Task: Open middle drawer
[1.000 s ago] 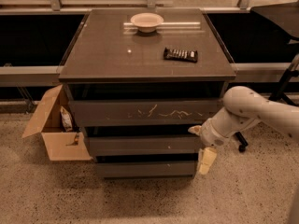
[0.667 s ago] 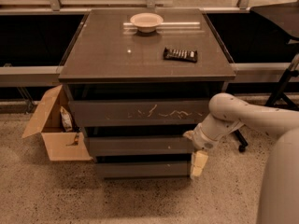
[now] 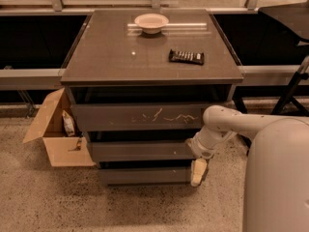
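Observation:
The middle drawer is a wide, plain dark grey front under the taller scratched top drawer and above the narrower bottom drawer. It stands slightly proud of the cabinet. My gripper hangs from the white arm at the right end of the middle drawer, its pale fingers pointing down in front of the bottom drawer's right end.
The cabinet top carries a pale bowl at the back and a dark flat bar to the right. An open cardboard box stands on the floor at the left. A dark stand leg is at the right.
My arm has moved down and slightly left, lowering the gripper at the right end of the middle drawer. The drawers look unchanged.

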`<control>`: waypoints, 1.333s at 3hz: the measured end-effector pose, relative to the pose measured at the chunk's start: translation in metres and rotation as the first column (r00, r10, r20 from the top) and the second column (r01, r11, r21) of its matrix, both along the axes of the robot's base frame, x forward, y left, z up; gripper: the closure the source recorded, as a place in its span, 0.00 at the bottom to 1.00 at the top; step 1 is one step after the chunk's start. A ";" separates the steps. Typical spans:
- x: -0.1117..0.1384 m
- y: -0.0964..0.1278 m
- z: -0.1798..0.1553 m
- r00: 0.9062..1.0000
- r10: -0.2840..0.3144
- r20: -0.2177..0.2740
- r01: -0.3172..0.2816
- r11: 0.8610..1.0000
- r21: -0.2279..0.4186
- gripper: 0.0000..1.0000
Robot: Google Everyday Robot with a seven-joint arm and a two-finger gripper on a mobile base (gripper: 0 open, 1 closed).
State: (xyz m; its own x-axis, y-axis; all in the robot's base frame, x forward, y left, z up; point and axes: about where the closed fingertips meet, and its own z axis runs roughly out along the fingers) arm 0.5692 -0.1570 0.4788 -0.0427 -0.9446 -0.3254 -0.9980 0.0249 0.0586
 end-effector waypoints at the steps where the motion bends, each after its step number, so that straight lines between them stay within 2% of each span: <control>1: 0.016 -0.003 -0.014 0.999 -0.002 0.047 0.002 1.000 -0.004 0.00; 2: 0.034 -0.007 -0.025 0.996 -0.002 0.085 0.002 1.000 0.008 0.00; 4: 0.067 -0.005 -0.041 0.993 0.014 0.121 -0.020 0.999 0.049 0.00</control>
